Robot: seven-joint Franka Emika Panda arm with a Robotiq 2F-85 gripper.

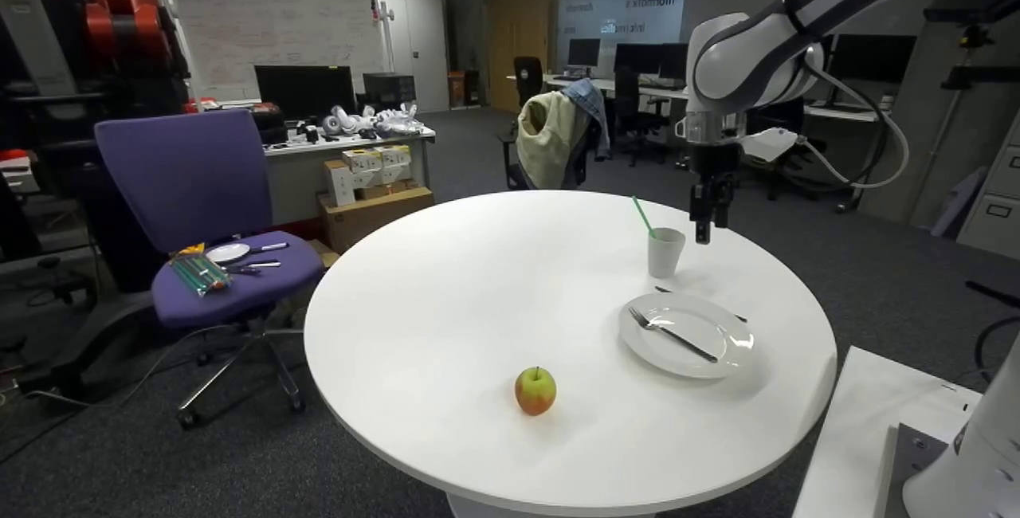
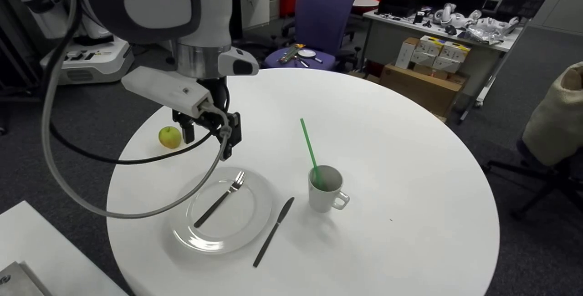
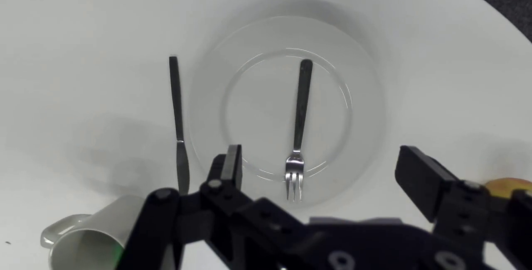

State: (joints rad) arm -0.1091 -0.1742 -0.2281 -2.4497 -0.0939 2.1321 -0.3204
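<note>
Black two-finger gripper point(image 3: 320, 163) hung spread, we saw; dark-handled metal fork point(image 3: 299, 131) lay on round white plate point(image 3: 257, 112).

Arm point(image 1: 833, 4): white links, dark grey trim; enters from upper right in exterior view, slopes down to rounded joint point(image 1: 717, 76). Black strap point(image 1: 793, 14) encircles sloping link. Base point(image 1: 968, 454): white, lower right, partly out of frame. Wrist collar point(image 2: 193, 61): silver, axis near vertical. Hand point(image 2: 207, 148): black, mounted under collar, directed straight down. Fingers point(image 3: 422, 180): spread wide, tips well apart; hand body occupies bottom of wrist view. White housing point(image 2: 159, 90): fixed beside wrist. Grey cable point(image 2: 136, 216): exits housing, loops wide toward arm. Black cable point(image 2: 132, 162): follows similar path inside grey loop.
</note>
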